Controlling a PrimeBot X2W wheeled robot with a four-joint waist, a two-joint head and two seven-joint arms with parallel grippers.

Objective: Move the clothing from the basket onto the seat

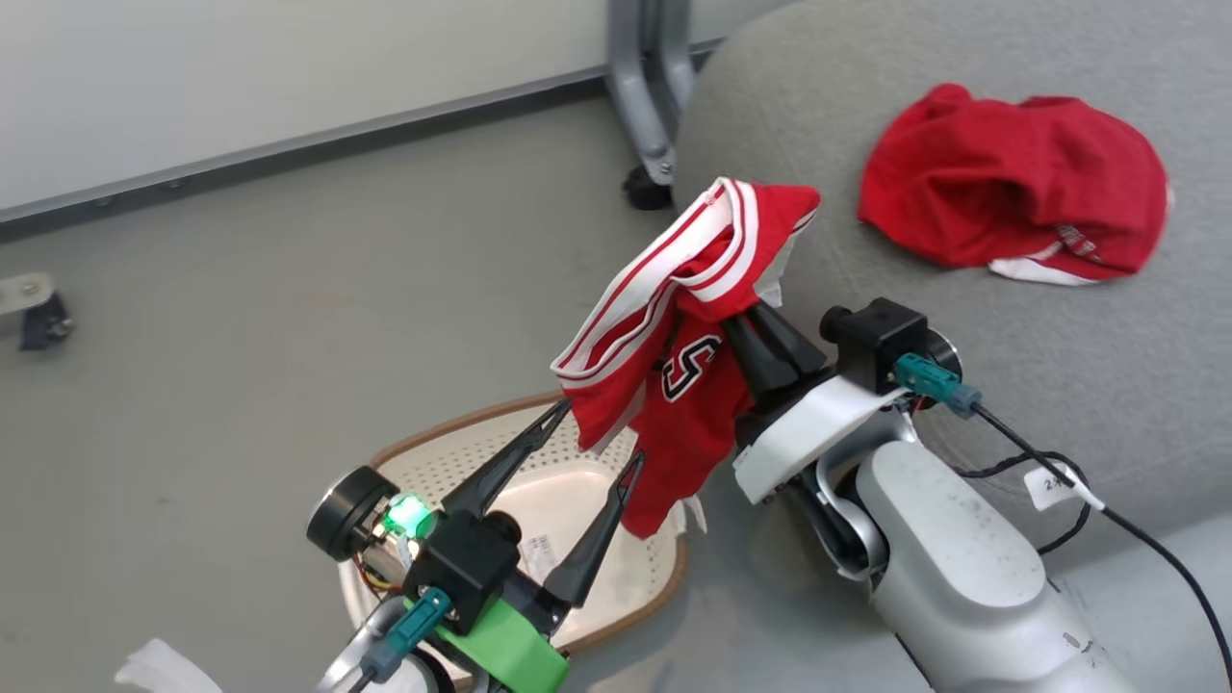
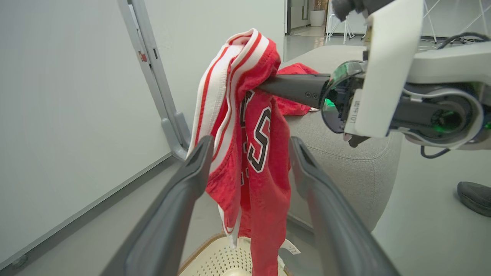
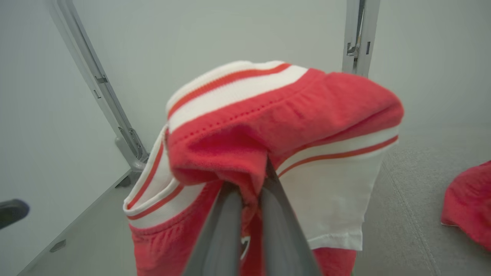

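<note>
Where grey floor [image 1: 241,289] meets wall [image 1: 192,77], seat [image 1: 1059,385] (clothing [image 1: 1011,183] atop)

Clothing [image 1: 693,423] soft cloth; basket [image 1: 423,474] perforated smooth plastic; seat [image 1: 1059,337] matt woven fabric.

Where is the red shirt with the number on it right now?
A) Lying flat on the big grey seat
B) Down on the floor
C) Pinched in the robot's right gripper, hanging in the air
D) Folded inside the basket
C: the right gripper is shut on the numbered red garment, which dangles in the air above the basket.
</note>
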